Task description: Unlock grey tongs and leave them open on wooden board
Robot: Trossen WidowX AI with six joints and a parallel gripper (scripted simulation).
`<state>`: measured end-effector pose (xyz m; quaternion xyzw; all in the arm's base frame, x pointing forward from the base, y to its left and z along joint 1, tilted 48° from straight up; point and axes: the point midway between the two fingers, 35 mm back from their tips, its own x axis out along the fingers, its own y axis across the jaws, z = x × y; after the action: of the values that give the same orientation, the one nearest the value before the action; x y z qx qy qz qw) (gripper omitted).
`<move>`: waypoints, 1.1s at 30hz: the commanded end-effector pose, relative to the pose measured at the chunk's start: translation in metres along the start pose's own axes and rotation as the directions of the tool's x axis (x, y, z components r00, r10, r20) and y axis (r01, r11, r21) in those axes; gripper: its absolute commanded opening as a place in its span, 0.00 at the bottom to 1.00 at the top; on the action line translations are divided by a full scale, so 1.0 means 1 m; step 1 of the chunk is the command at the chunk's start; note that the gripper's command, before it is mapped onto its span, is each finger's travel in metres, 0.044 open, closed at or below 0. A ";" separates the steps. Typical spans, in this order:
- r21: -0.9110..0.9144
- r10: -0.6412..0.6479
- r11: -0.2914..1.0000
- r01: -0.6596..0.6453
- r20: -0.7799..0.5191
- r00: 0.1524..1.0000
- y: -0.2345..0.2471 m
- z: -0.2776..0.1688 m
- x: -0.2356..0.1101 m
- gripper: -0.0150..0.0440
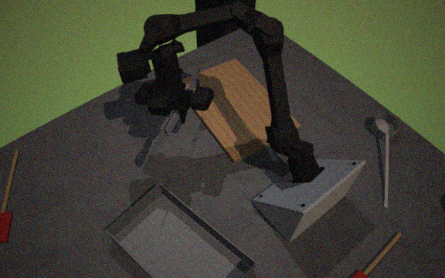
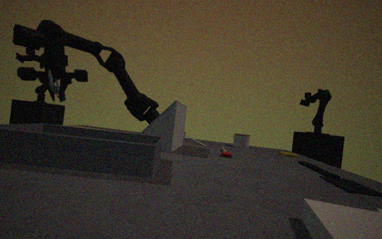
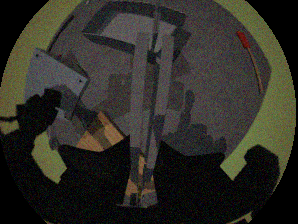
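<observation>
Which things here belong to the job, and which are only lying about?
Job:
- slim grey metal tongs, held in the black pincer
- rectangular grey roasting tin
- flat wooden board

Lying about:
- two red spatulas with wooden handles
- long pale spoon
- small white cup

The pincer (image 1: 174, 116) hid part of the tongs (image 1: 173, 124); the roasting tin (image 1: 222, 239) was cut off at the bottom edge.
</observation>
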<state>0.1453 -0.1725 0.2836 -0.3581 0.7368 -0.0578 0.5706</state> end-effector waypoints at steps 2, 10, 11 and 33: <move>0.005 0.033 0.999 -0.033 0.018 0.999 0.003 -0.014 0.003 0.00; 0.002 0.088 0.996 -0.088 0.038 0.995 0.009 -0.035 0.009 0.00; 0.003 0.093 0.996 -0.094 0.040 0.995 0.010 -0.038 0.010 0.00; 0.005 0.164 0.986 -0.166 0.120 0.979 0.031 -0.087 0.016 0.00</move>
<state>0.0598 -0.1894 0.2829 -0.2924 0.7338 0.0062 0.6132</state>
